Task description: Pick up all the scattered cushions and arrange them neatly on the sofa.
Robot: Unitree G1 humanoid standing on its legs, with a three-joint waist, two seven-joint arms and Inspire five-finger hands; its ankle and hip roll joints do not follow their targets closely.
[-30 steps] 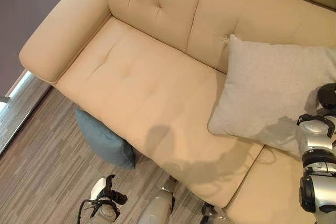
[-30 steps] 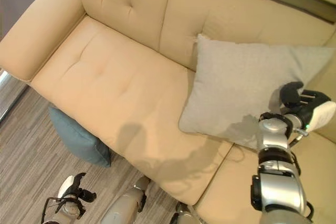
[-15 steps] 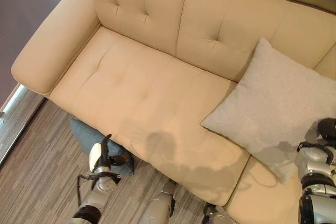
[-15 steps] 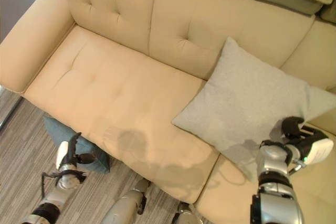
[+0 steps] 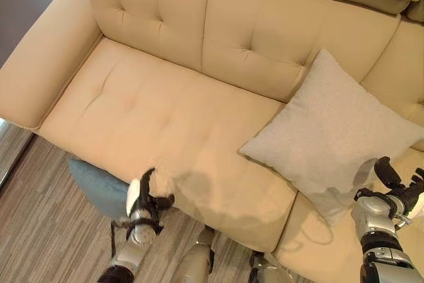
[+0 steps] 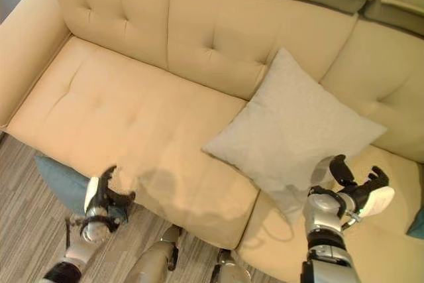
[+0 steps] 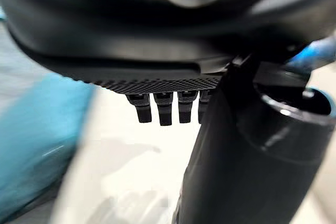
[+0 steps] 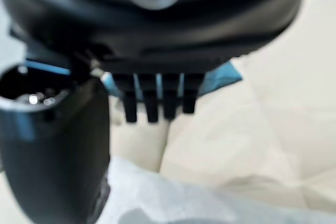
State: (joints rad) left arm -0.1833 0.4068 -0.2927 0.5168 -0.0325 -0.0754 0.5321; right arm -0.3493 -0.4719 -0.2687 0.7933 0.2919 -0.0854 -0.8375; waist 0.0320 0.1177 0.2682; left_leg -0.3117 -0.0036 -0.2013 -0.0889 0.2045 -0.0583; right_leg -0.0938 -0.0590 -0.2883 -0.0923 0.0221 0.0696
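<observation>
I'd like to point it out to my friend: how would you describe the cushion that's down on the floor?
Start at the big cream sofa and follow the front edge of its seat toward the armrest. On the striped wood floor there, a blue cushion lies half tucked under the seat, beside the robot's left hand. The grey cushion sits up on the seat.
</observation>
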